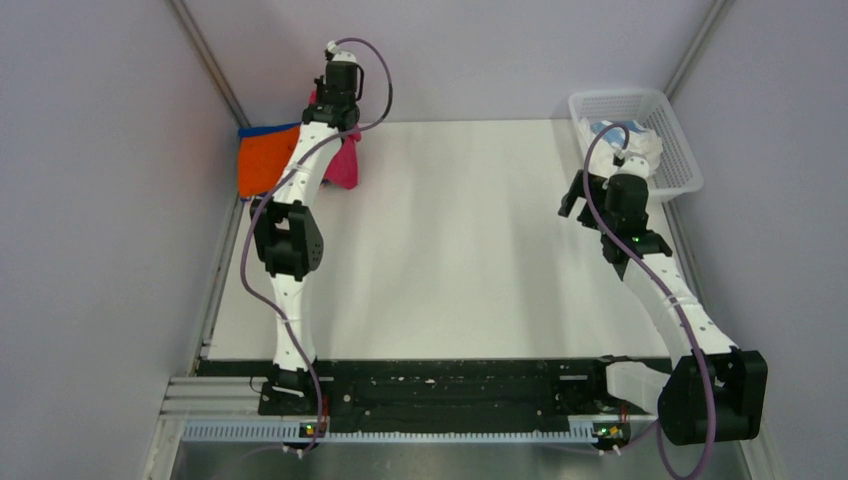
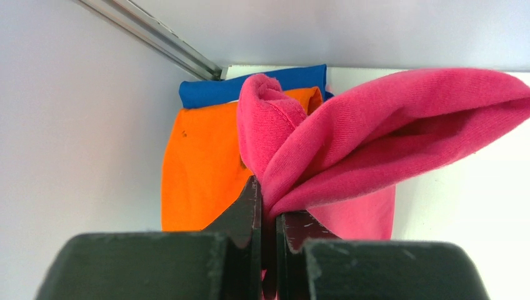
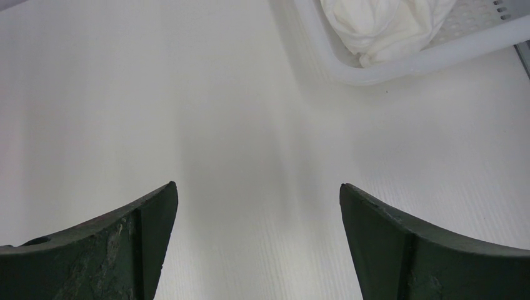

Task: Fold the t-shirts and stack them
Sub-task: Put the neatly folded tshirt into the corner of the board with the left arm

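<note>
Left wrist: soft knit crimson-pink t-shirt [image 2: 387, 131] (looped fold) between clamped fingers [image 2: 247, 215]

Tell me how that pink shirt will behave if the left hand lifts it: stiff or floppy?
Probably floppy: the pink shirt bunches and folds over where the left hand pinches it. Likely light, since a narrow pinch of cloth seems enough to hold it. Its loose end could drag across the orange shirt beside it.

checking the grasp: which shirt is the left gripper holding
The crimson-pink t-shirt, pinched in the left gripper; the orange t-shirt and blue t-shirt lie flat, unheld.
</note>
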Available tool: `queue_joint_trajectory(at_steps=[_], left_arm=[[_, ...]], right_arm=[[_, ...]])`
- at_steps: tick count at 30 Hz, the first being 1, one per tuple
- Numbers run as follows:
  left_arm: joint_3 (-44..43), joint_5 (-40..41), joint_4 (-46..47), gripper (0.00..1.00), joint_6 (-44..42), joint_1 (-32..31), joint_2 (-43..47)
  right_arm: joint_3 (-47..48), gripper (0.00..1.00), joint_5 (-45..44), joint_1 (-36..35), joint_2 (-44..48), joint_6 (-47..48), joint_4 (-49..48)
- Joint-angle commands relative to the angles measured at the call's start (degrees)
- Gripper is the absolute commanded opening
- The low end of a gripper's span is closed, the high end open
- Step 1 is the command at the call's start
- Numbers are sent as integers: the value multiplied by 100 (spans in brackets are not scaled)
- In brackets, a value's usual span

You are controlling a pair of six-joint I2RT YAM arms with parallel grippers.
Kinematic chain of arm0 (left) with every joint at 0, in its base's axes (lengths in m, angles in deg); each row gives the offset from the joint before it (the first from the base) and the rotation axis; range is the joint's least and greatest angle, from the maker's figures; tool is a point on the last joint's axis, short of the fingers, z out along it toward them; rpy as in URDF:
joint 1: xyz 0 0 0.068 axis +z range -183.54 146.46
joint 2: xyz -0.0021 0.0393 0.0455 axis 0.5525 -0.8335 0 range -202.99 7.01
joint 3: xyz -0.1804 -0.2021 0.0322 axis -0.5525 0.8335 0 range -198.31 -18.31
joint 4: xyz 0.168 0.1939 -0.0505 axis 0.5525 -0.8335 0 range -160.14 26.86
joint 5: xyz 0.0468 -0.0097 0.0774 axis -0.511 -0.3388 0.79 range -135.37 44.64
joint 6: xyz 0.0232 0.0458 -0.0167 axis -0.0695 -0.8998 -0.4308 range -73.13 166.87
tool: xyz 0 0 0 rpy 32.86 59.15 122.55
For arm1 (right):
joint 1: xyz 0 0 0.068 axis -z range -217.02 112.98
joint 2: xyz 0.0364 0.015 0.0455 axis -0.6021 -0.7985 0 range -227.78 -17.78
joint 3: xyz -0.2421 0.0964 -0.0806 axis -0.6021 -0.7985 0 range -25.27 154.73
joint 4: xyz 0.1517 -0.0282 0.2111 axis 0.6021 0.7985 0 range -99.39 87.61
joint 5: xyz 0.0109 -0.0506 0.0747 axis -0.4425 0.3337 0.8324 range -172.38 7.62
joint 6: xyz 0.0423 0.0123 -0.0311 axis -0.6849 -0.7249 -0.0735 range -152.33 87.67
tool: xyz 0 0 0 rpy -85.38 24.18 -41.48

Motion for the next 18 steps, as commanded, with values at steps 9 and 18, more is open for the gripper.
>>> queue_joint_trajectory(at_steps=[9, 18], left_arm=[[-481, -373, 21, 0, 422, 407, 791], [-506, -916, -262, 0, 751, 720, 1001]], right_arm=[[118, 99, -188, 65, -62, 94, -86], [174, 99, -169, 68, -227, 77, -68]])
